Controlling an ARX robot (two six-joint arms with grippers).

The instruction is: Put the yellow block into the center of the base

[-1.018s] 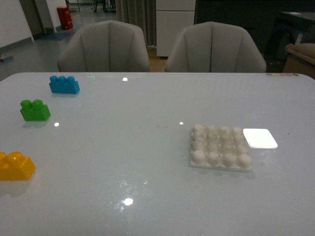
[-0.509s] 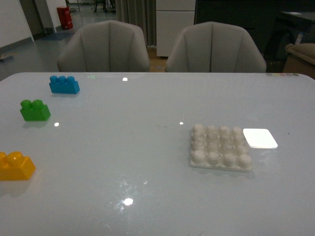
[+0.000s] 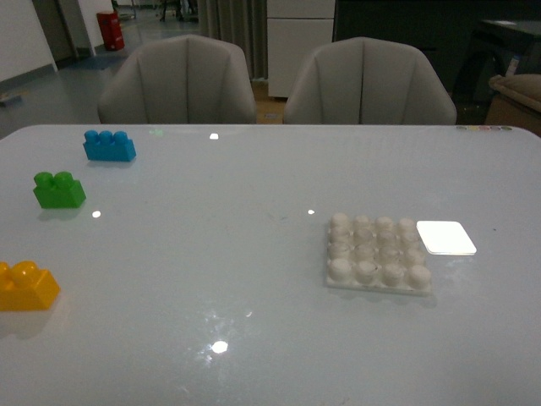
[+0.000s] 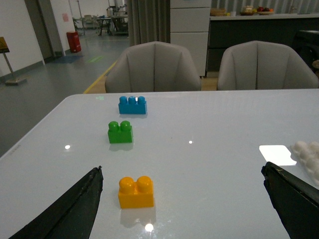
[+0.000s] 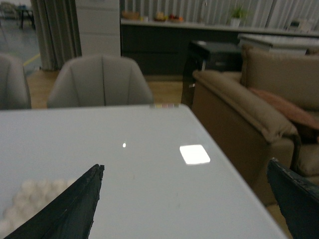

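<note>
The yellow block (image 3: 27, 286) lies on the table at the near left edge of the front view, two studs up. In the left wrist view the yellow block (image 4: 136, 192) sits ahead of my left gripper (image 4: 182, 172), nearer its one black finger, untouched. That gripper is open and holds nothing. The white studded base (image 3: 378, 252) rests at the right of the table; only its edge (image 4: 309, 154) shows in the left wrist view. My right gripper (image 5: 185, 168) is open over bare table, with a corner of the base (image 5: 30, 201) beside one finger. Neither arm shows in the front view.
A green two-stud brick (image 3: 59, 189) and a blue three-stud brick (image 3: 109, 145) stand at the far left. A bright white square (image 3: 446, 238) lies by the base's far right corner. Two grey chairs (image 3: 177, 80) stand behind the table. A brown sofa (image 5: 249, 114) is past the table's right edge.
</note>
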